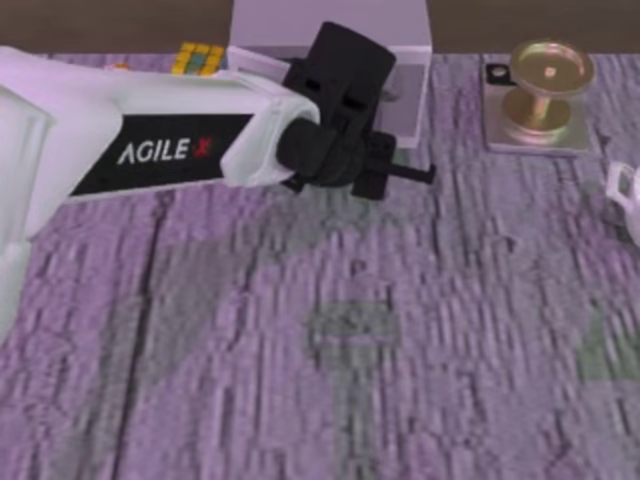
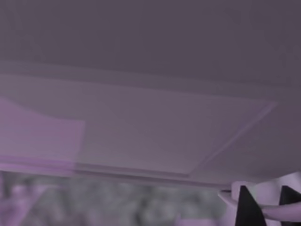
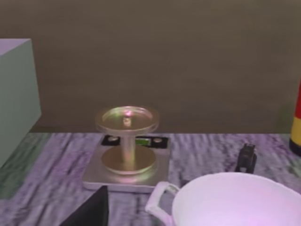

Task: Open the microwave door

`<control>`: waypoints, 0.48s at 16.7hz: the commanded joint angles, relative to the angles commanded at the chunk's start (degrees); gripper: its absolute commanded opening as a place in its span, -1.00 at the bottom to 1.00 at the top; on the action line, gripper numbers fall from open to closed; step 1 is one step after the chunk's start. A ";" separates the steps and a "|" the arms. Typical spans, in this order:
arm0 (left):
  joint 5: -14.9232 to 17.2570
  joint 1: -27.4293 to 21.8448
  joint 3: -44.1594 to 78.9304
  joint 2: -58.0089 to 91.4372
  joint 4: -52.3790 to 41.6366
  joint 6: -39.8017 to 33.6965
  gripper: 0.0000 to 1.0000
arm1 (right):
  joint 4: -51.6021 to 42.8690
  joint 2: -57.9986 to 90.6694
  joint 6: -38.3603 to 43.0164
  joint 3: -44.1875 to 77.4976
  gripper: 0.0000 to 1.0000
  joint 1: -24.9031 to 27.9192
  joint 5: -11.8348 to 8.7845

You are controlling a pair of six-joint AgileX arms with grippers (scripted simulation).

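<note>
The pale lavender-grey microwave [image 1: 330, 25] stands at the back centre of the table, and its side wall [image 3: 14, 94] shows in the right wrist view. My left arm reaches from the left across the microwave's front, hiding most of it from above. My left gripper [image 1: 405, 172] sits low by the front's right part. In the left wrist view the microwave door [image 2: 155, 132] with its window fills the picture. There my left gripper [image 2: 268, 207] is shut on the pale door handle [image 2: 269, 210], one dark fingertip [image 2: 247, 209] on each side. My right gripper [image 3: 94, 209] is parked at the right, outside the top view.
A gold round scale [image 1: 540, 95] on a square base stands right of the microwave. A white handled pot [image 1: 625, 190] sits at the table's right edge, close under my right wrist [image 3: 235, 202]. A coloured cube [image 1: 197, 58] lies left of the microwave.
</note>
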 joint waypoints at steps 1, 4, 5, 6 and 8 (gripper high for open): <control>0.32 0.14 -0.52 -0.37 0.27 0.59 -1.00 | 0.00 0.00 0.00 0.00 1.00 0.00 0.00; 1.47 0.86 -2.01 -1.73 1.41 2.30 -1.00 | 0.00 0.00 0.00 0.00 1.00 0.00 0.00; 1.75 1.04 -2.54 -1.87 1.53 2.78 -1.00 | 0.00 0.00 0.00 0.00 1.00 0.00 0.00; 1.86 1.12 -2.78 -1.90 1.55 2.95 -1.00 | 0.00 0.00 0.00 0.00 1.00 0.00 0.00; 1.86 1.12 -2.78 -1.90 1.55 2.95 -1.00 | 0.00 0.00 0.00 0.00 1.00 0.00 0.00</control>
